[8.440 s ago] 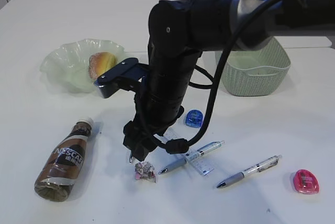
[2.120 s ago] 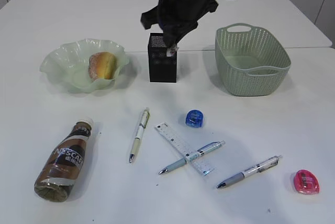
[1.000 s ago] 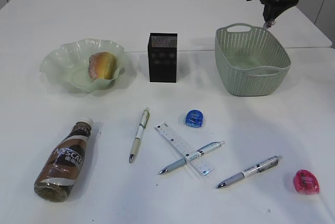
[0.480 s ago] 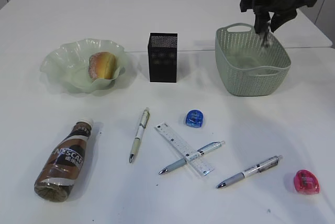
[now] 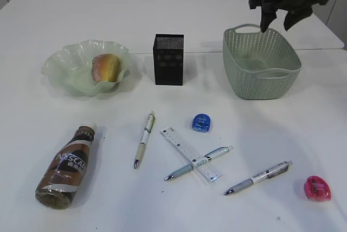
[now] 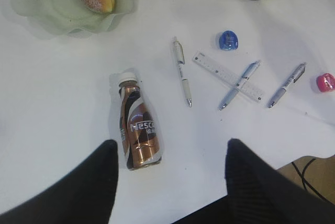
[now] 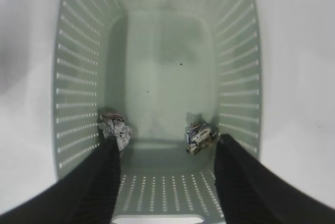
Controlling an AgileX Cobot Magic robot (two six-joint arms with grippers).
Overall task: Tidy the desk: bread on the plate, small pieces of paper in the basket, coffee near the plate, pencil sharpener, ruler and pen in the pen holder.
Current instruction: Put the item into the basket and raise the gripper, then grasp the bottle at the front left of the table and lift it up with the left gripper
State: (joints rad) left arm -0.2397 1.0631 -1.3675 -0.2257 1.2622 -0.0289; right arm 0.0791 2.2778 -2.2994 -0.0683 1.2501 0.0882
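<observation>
hovering over the basket (image 7: pixel 238 51), the right tool (image 5: pixel 277 21) was spread and empty, two paper wads (image 7: pixel 116 128) inside, left tool (image 6: pixel 170 174) also spread.

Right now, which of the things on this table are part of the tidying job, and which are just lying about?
Part of the job:
- bread on plate
- paper balls in basket
- coffee
- ruler
- three pens
- blue sharpener
- pink sharpener
- pen holder

Just lying about:
- nothing that I can see
</observation>
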